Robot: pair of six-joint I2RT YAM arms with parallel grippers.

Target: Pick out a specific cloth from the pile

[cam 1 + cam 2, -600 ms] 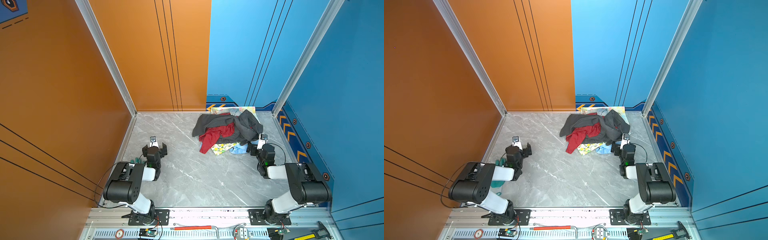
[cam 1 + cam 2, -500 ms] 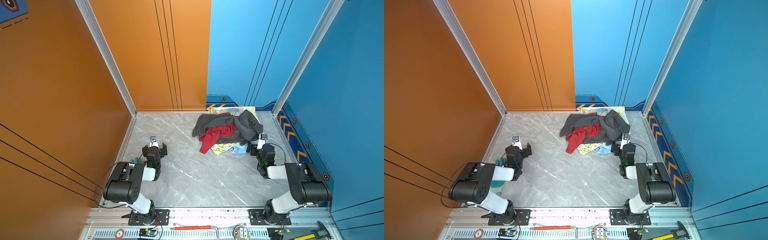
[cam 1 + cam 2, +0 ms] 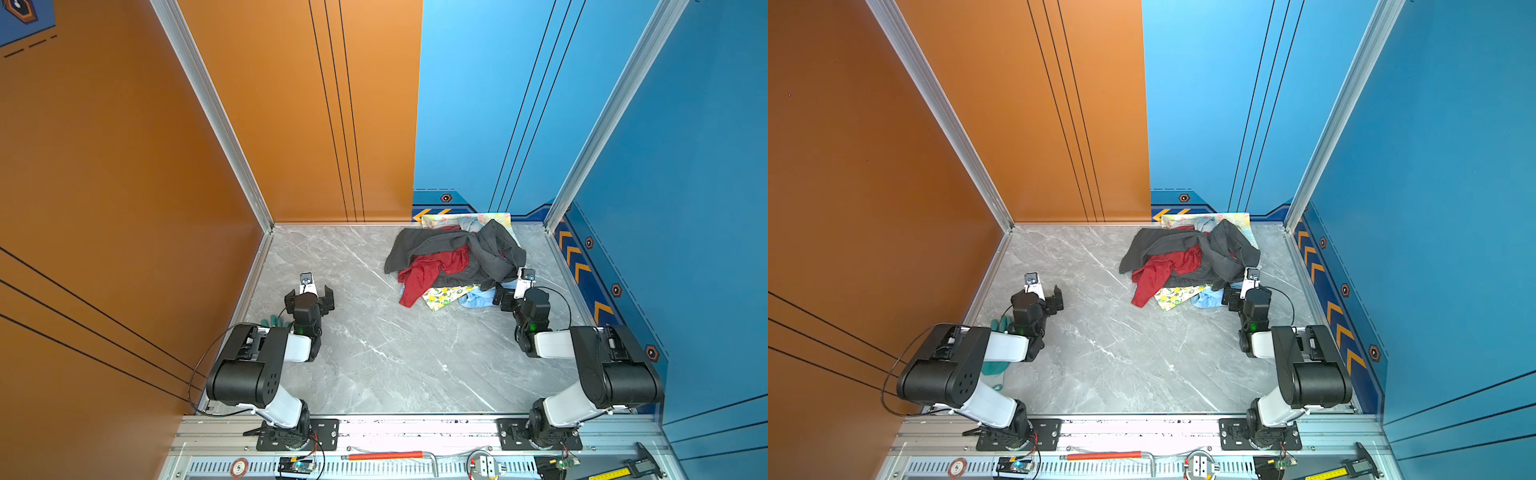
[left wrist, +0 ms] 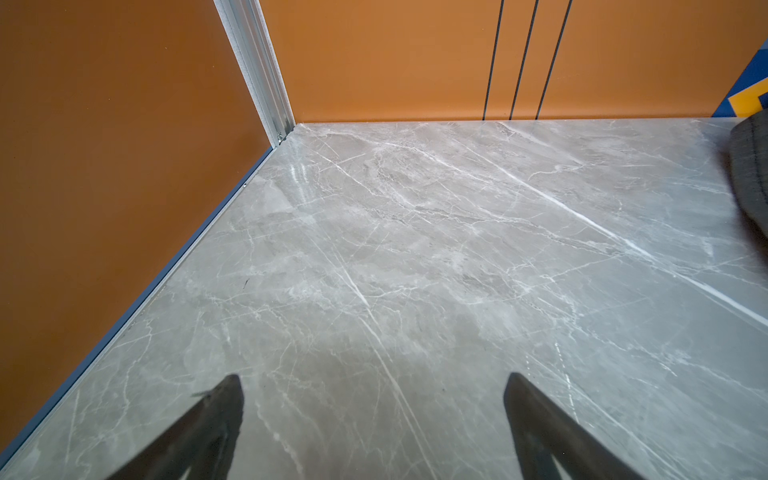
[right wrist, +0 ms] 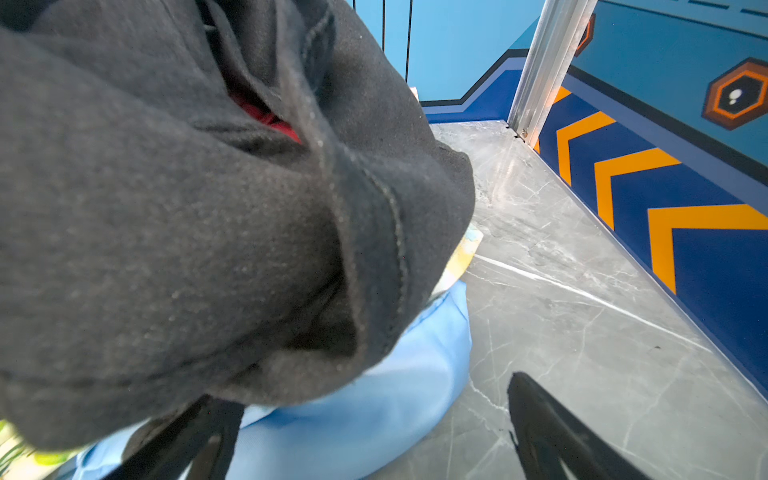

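The deep-red cloth (image 3: 432, 270) (image 3: 1163, 268) lies crumpled in the pile, part draped over by a dark grey garment (image 3: 490, 249); its lower end hangs onto the floor. In the right wrist view only a red sliver of the cloth (image 5: 266, 116) shows through a fold of the grey garment (image 5: 187, 232). My right gripper (image 3: 505, 291) (image 5: 365, 390) sits open at the pile's near right edge, and light blue fabric (image 5: 374, 407) bulges between its fingers, ungripped. My left gripper (image 3: 309, 296) (image 4: 372, 378) is open over bare floor, far left of the pile.
Lemon-print fabric (image 3: 442, 296) and floral fabric (image 3: 478, 219) stick out from under the pile, the lemon print at the near edge, the floral against the back wall. A teal glove (image 3: 1000, 324) lies by the left arm. Orange wall (image 3: 124, 187) on the left, blue wall (image 3: 685, 208) on the right. Tools lie on the front rail (image 3: 384, 456).
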